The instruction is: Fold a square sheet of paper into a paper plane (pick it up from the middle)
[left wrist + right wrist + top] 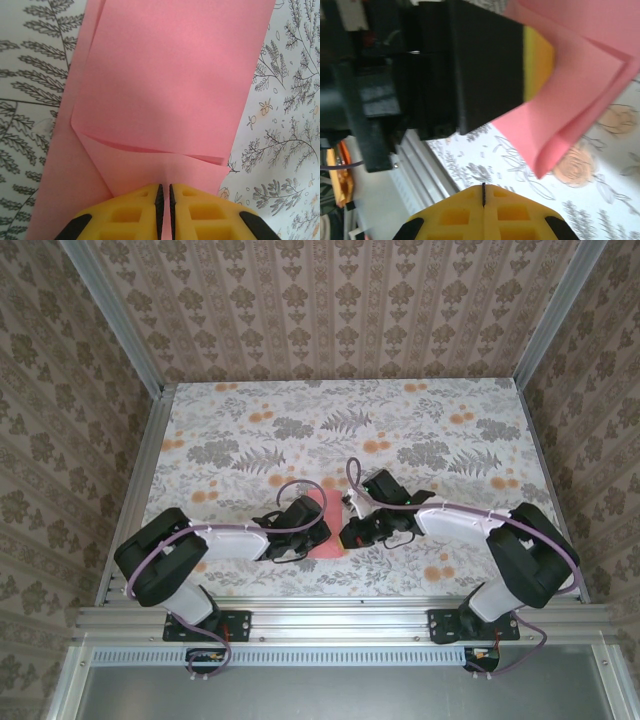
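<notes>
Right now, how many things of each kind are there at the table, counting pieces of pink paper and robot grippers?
pink folded paper: 1
grippers: 2, the left gripper and the right gripper
Total: 3

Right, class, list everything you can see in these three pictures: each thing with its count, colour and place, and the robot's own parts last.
pink paper: one, pink-red, partly folded, near middle of the table, between the ends of the two arms
table: one, white with grey leaf and orange flower prints, floor of the enclosure
walls: three, beige patterned paper, back and both sides
metal frame: one, silver, along the near edge and up the corners
left arm: one, black and white, near left
right arm: one, black and white, near right
left fingers: two, yellow, slightly open on the pink paper
right fingers: two, yellow, shut, nothing between them
</notes>
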Robot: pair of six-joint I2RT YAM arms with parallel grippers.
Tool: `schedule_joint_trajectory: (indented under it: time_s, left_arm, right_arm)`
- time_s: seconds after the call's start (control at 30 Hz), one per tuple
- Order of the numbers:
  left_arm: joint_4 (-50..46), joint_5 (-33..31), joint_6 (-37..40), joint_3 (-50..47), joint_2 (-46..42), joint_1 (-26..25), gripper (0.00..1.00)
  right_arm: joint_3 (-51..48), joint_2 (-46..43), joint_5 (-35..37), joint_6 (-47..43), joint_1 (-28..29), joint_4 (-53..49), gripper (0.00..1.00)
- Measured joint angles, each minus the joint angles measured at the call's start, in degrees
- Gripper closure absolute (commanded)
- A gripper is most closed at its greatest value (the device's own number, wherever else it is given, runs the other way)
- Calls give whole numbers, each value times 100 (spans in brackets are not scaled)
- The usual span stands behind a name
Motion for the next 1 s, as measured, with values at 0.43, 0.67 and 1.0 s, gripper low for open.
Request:
schedule_joint_trajectory:
  time_s: [0.43,0.67,1.0]
  left_arm:
    - [-28,7,4,81,61,0,84]
    - [-35,-4,4,85,72,2,84]
    - [-28,9,7,90,72,4,84]
  right_arm:
    - [284,896,42,417,160,168,96]
    - [516,1082,144,398,162,0,96]
    - [592,1377,564,223,103,-409,96]
